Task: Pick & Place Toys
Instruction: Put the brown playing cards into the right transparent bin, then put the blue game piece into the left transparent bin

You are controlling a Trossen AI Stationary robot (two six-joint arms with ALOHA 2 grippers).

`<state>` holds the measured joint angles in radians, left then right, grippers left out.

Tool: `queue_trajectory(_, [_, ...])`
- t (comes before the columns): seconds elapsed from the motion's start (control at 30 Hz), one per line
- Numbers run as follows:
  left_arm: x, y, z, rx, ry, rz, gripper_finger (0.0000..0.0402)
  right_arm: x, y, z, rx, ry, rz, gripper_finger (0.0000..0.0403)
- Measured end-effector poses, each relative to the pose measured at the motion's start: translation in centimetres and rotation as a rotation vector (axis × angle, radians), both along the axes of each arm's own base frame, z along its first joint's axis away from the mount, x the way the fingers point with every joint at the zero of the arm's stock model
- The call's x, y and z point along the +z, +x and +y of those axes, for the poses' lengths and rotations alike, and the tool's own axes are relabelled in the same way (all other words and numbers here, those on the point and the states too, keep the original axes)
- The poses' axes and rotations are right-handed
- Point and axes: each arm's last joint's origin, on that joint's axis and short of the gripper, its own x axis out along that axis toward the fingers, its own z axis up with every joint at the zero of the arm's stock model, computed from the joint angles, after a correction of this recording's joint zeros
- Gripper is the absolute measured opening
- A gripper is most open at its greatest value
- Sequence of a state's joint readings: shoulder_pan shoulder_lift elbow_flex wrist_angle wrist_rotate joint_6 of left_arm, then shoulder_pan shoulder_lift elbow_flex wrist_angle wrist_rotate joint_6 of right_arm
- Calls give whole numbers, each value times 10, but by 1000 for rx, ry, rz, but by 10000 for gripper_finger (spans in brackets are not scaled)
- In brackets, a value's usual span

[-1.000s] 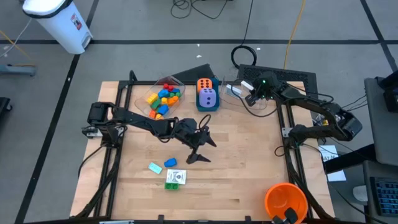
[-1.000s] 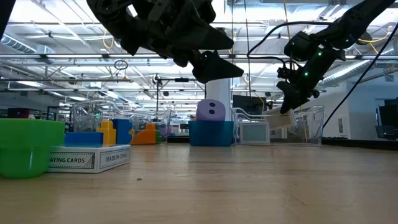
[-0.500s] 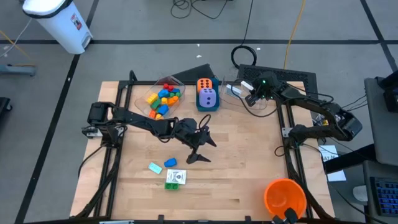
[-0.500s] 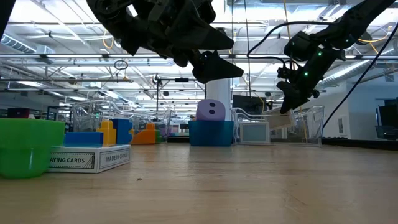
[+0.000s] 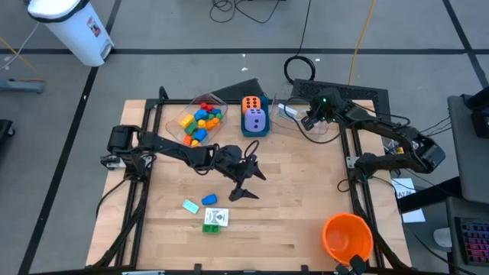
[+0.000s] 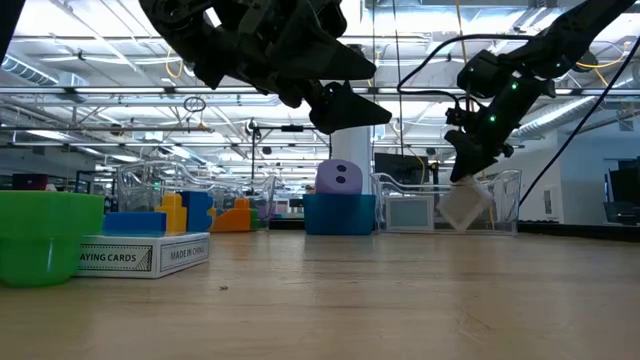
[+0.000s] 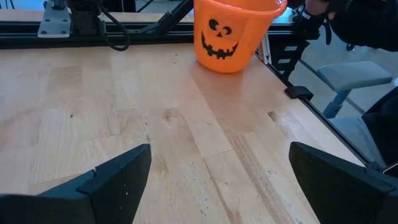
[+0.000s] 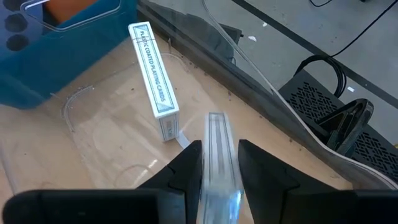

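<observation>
**Card case** [image 8: 221,155], slim and whitish. Seen on edge between the two dark fingers of the right gripper [image 5: 312,118], which press close against both flat faces, so closed on it, though the hold looks slack. In the low view, hanging tilted [image 6: 465,205] under the fingertips, inside the clear tub [image 6: 505,195] that stands just beside the blue box [image 5: 255,134] on the right arm's side. Not yet resting on the tub floor, as far as can be told.

**Second card pack** [image 8: 155,81]. Already in that tub, standing on edge between the held case and the blue box.

**Dice.** Purple die [image 5: 255,120] and orange die [image 5: 251,103] in the blue box itself.

**Bricks** [image 5: 200,118]. Piled in another clear tub on the left arm's side of the blue box.

**Loose toys.** Blue brick [image 5: 191,205], a small mixed piece [image 5: 210,199] and a white-topped card box [image 5: 216,218] with a green block beside it, well in front of the blue box on bare wood.

**Left gripper** [image 5: 254,186]. Waiting between the blue box and the loose toys, jaws spread wide on nothing.

**Step in hand (judged).** Placing: letting the case go into the tub.

**Next move (judged).** Widen fully, lift straight clear of the tub wall without catching the standing pack, then turn to the loose toys.
</observation>
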<state>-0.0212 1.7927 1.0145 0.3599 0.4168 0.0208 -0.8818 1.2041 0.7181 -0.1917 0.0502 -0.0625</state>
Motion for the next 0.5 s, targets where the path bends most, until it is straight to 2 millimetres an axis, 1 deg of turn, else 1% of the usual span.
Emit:
queue_trajectory(0.33, [0, 0, 0, 0, 0, 0, 388, 1, 0, 0, 5, -6, 1, 100])
queue_trajectory(0.5, [0, 0, 0, 2, -3, 2, 388, 11, -3, 4, 22, -50, -17, 101])
